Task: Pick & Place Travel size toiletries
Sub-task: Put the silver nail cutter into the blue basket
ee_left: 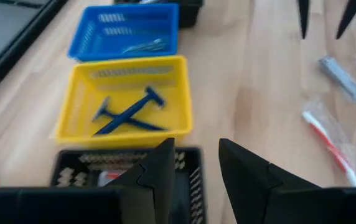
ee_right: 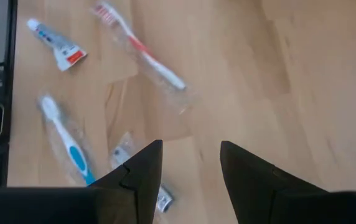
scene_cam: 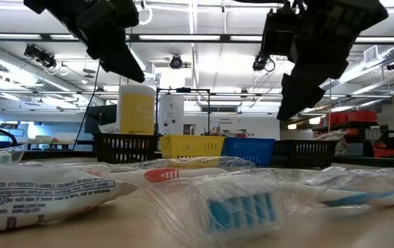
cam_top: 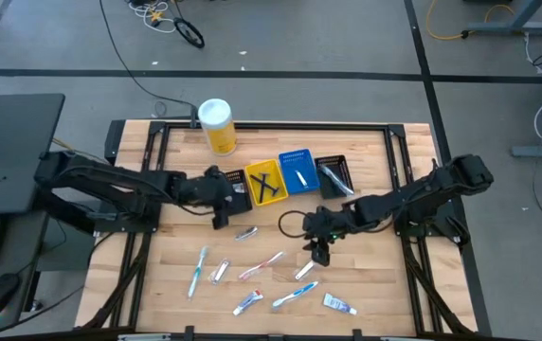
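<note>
Both pincers released above the table, nothing held.

Left pincer (ee_left: 193,165) hangs over the black bin (ee_left: 128,177), beside the yellow bin (cam_top: 264,182) holding razors (ee_left: 125,113); right pincer (cam_top: 319,249) hovers near scattered toothbrushes (ee_right: 142,46) and what looks like a small tube (ee_right: 56,45).

The table (cam_top: 157,275) is pale wood with a smooth matt grain. Under the right gripper (ee_right: 190,163), the toothbrushes (ee_right: 142,46) lie in clear, glossy plastic wrap. Ahead of the left gripper (ee_left: 193,158), the yellow bin (ee_left: 125,102) is plastic mesh.
</note>
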### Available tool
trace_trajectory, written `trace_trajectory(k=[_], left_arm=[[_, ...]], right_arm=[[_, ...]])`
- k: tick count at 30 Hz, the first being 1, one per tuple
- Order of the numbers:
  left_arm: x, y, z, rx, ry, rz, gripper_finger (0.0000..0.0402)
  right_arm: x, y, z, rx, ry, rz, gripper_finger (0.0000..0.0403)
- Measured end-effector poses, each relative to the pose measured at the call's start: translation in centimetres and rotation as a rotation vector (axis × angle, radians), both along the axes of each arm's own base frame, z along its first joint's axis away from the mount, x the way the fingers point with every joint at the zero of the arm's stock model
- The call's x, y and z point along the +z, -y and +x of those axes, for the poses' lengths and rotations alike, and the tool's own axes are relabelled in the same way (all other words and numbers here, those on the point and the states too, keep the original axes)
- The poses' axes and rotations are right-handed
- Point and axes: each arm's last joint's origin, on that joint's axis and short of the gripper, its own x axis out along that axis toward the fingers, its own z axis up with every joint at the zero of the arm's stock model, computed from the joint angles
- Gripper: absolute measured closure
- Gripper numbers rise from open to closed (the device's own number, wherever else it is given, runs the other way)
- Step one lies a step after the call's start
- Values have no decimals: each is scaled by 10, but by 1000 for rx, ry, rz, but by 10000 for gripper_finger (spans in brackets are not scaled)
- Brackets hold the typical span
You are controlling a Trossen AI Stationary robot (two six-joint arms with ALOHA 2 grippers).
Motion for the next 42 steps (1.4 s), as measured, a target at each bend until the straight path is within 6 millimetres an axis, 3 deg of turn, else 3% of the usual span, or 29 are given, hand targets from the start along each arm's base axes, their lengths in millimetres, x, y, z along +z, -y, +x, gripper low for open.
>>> trace_trajectory(k=[13,23,31,42], left_arm=[[-29,40,19,-202,-76,-78,270],[-48,66,37,-278,-28,-95,270],[-60,73,48,-305,-6,-207,270],[-61,75,47,-276,-21,-290,270]], right_arm=[[0,-12,-4,86,6,-23,232],[2,-18,-3,114,44,-19,232],[2,-28,-6,148,53,-22,232],[-12,-66,-17,345,58,-122,232]])
